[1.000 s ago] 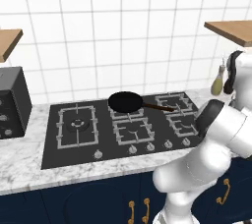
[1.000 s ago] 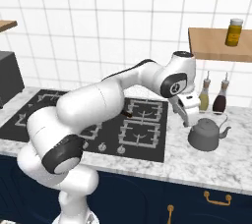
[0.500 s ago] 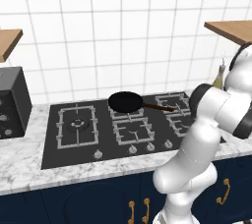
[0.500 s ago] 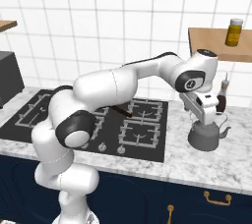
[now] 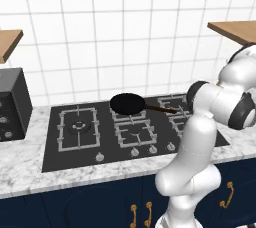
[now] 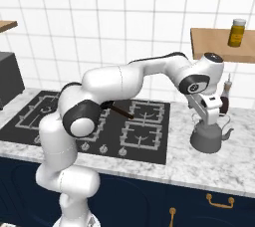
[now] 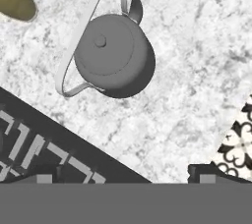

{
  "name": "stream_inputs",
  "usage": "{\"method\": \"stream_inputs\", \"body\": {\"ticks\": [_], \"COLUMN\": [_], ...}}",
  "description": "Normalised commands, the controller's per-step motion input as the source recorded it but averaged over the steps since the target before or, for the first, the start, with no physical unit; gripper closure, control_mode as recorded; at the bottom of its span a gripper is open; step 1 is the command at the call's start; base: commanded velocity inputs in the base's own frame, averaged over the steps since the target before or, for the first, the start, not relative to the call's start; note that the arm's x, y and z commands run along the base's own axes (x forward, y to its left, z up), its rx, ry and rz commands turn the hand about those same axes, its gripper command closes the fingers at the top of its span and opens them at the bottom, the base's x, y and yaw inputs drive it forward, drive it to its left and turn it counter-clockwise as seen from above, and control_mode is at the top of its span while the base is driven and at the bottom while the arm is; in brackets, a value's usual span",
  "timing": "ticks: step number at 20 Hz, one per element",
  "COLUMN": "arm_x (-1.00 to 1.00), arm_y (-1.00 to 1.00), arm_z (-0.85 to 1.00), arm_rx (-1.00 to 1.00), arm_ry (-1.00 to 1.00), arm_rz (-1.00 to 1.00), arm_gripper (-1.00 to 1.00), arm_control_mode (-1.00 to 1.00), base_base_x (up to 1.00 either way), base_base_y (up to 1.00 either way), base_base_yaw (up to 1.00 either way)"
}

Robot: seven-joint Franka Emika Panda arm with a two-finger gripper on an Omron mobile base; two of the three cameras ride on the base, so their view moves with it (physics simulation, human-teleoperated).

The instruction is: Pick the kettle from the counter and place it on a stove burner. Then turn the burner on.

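Gripper (image 6: 208, 119), jaws spread wide, had moved a short way to just above the kettle (image 6: 207, 137) on the bench (image 6: 239, 164); grasp came next.

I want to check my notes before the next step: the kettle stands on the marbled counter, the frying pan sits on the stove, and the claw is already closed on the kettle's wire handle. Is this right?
Not quite. The claw is open above the kettle, not closed on its wire handle; the hand view shows the handle free. The kettle does stand on the counter, and the frying pan sits on the stove.
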Motion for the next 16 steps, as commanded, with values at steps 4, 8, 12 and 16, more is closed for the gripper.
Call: {"method": "stream_inputs", "body": {"ticks": [4, 8, 12, 16], "arm_x": [0.53, 0.59, 0.44, 0.38], "arm_y": [-0.01, -0.09, -0.23, -0.27], "arm_z": [-0.11, -0.2, -0.28, -0.33], "arm_rx": [0.0, -0.03, -0.09, -0.12], "arm_ry": [0.0, 0.0, 0.0, 0.0], "arm_rz": [0.0, 0.0, 0.0, 0.0], "arm_gripper": [-1.0, -1.0, -1.0, -1.0], "arm_control_mode": [-1.0, -1.0, -1.0, -1.0], "base_base_x": [0.0, 0.0, 0.0, 0.0], "base_base_y": [0.0, 0.0, 0.0, 0.0], "base_base_yaw": [0.0, 0.0, 0.0, 0.0]}}
